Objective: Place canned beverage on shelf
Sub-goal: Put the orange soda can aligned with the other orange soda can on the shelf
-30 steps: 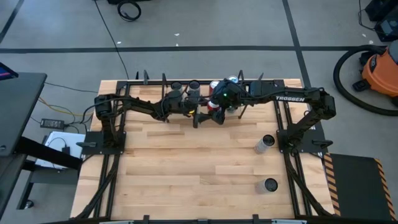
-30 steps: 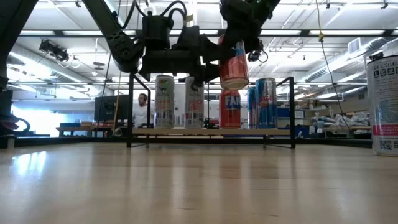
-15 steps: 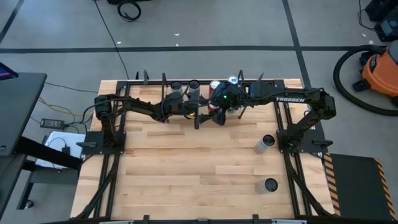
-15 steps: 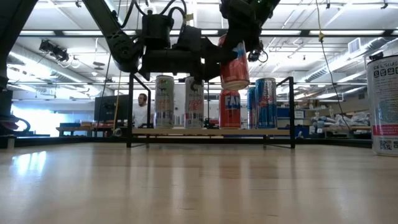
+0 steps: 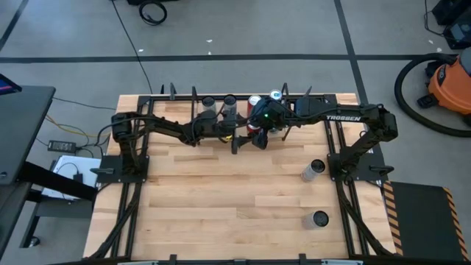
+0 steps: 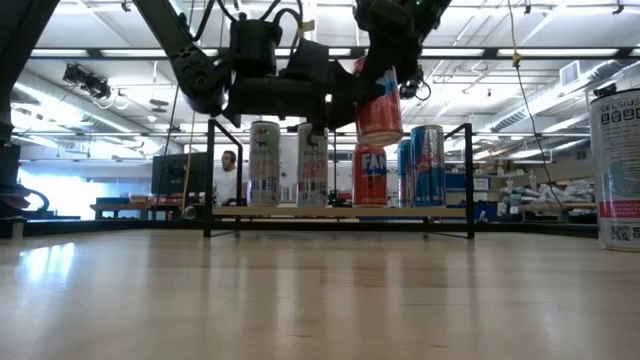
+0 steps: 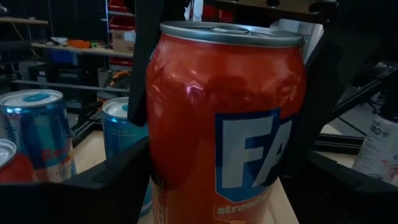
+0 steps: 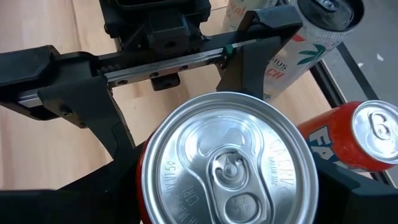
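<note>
Low view: I've got a red Fanta can up in the air, slightly tilted, just in front of & above the shelf at the back of the table. Both arms meet on it. Left gripper comes in from the side, fingers open around the can's lower body; right gripper comes down from above, fingers closed on its upper part, per right wrist view. On the shelf board I see 2 tall pale cans, another red Fanta can & 2 blue cans, all upright. High view: 2 more cans sit on the table's right side, well apart from the shelf.
</note>
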`<state>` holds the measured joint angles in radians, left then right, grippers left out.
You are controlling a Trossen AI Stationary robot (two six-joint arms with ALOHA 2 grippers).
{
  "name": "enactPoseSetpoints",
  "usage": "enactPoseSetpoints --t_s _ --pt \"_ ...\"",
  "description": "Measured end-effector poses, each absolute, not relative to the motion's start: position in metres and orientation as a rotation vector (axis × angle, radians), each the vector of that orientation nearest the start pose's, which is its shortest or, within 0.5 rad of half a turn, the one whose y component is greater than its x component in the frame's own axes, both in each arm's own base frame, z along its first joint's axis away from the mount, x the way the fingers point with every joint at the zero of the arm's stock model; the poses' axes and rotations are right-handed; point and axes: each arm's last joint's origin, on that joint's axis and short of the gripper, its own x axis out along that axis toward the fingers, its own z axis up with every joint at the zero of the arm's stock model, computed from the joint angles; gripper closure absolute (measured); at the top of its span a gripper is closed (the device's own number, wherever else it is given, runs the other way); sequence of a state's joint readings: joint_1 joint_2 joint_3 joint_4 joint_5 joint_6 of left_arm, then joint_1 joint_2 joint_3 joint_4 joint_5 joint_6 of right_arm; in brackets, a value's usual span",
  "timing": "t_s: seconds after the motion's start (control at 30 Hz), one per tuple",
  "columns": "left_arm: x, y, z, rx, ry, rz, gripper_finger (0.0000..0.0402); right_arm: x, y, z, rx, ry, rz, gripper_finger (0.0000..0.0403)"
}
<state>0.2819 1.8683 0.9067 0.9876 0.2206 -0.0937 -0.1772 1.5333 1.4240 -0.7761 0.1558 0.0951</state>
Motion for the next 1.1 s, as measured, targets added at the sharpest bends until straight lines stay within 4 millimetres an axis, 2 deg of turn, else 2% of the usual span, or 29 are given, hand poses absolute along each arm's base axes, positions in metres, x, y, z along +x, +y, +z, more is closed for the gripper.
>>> enactPoseSetpoints --t_s 0.13,0.37,0.77,0.9,1.0,1.1 --pt "0.37 0.101 0.189 -0.095 0.018 0.063 0.0085 0.313 -0.059 0.327 0.103 0.877 -0.349 0.0094" --pt "0.368 0.101 0.195 -0.097 -0.026 -0.052 0.0085 0.311 -0.059 0.329 0.118 0.877 -0.388 0.0094" --pt "0.365 0.104 0.194 -0.135 0.013 -0.079 0.0085 0.309 -0.059 0.329 0.118 0.888 -0.401 0.0094" --pt "0.358 0.105 0.194 -0.19 0.086 -0.114 0.0087 0.294 -0.062 0.322 0.059 1.029 -0.493 0.0094" --pt "0.35 0.105 0.206 -0.174 0.073 -0.113 0.0087 0.293 -0.065 0.324 0.038 1.006 -0.593 0.0094" --pt "0.345 0.101 0.212 -0.135 0.058 -0.118 0.0087 0.294 -0.062 0.324 0.065 1.007 -0.543 0.0094"
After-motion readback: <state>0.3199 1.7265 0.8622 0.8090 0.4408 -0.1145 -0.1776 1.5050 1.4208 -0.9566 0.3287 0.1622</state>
